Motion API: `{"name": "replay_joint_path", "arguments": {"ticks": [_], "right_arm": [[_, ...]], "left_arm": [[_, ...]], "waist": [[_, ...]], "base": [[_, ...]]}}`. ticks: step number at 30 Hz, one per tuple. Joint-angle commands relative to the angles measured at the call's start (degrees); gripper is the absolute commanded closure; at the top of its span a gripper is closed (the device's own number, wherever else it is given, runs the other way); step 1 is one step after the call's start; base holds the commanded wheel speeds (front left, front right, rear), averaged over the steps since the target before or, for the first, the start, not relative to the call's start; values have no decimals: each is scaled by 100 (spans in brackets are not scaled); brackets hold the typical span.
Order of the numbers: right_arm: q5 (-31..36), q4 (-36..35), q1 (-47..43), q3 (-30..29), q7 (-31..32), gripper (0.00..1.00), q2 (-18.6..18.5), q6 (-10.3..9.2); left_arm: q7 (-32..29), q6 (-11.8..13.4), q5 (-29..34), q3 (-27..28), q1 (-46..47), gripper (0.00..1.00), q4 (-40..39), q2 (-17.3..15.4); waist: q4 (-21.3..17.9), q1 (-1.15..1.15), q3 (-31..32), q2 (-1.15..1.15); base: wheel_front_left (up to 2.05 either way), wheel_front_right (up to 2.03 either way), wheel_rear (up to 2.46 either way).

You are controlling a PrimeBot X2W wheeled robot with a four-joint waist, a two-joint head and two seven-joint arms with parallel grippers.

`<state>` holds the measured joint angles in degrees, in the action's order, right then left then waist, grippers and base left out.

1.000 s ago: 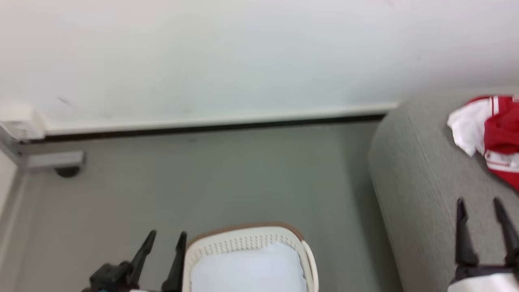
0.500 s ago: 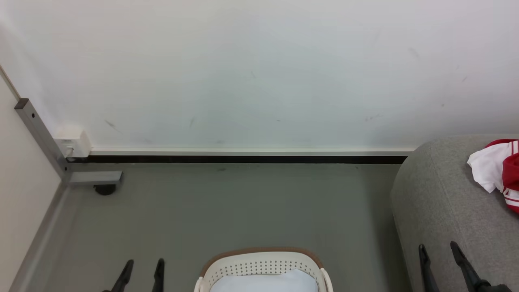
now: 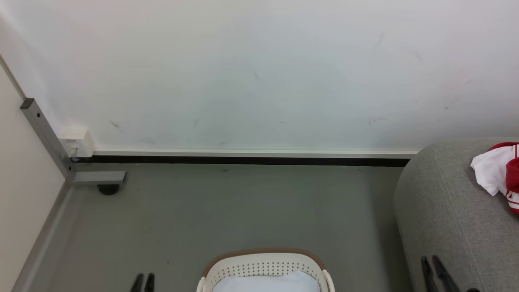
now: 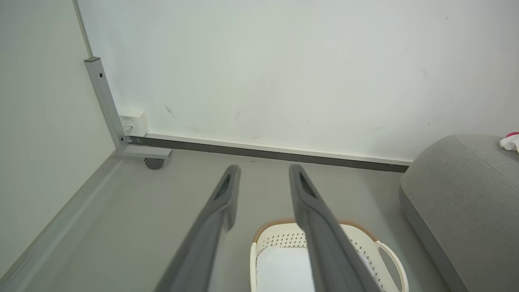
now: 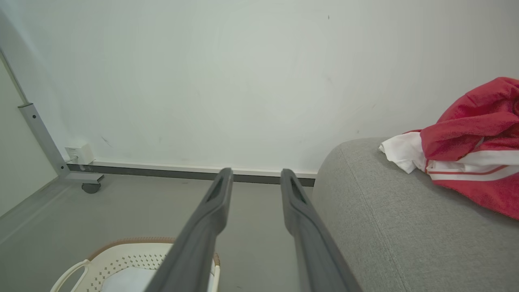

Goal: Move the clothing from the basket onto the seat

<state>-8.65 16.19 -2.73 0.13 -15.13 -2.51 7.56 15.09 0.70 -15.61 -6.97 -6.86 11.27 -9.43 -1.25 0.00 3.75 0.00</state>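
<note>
The red-and-white clothing lay heaped on the grey seat at 3 o'clock in the head view, well apart from the cream basket at 6 o'clock, which held a pale pad. The left pincer at 7 o'clock and the right pincer at 5 o'clock each stood parted and empty, though seemingly only narrowly.

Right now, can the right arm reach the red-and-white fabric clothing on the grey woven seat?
Probably yes: its fingers are empty by the seat's edge, with only bare upholstery between them and the clothing.
</note>
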Motion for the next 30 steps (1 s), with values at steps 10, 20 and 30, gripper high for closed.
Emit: {"name": "replay_joint_path", "arguments": {"ticks": [10, 20, 30], "right_arm": [[-1043, 5, 118, -91, 275, 100, 1, -1], [-2062, -36, 235, -170, 535, 100, -8, -2], [-2979, -70, 339, -242, 770, 100, -16, -3]], "left_arm": [[-289, -104, -949, 181, 175, 100, 80, 89], [-542, -204, -1886, 338, 333, 100, 96, 167], [-774, -294, -2730, 484, 480, 100, 119, 235]], "waist": [[9, 0, -28, 0], [19, 0, -60, 0], [29, 0, -91, 0]], "base": [[0, 0, 0], [0, 0, 0], [0, 0, 0]]}}
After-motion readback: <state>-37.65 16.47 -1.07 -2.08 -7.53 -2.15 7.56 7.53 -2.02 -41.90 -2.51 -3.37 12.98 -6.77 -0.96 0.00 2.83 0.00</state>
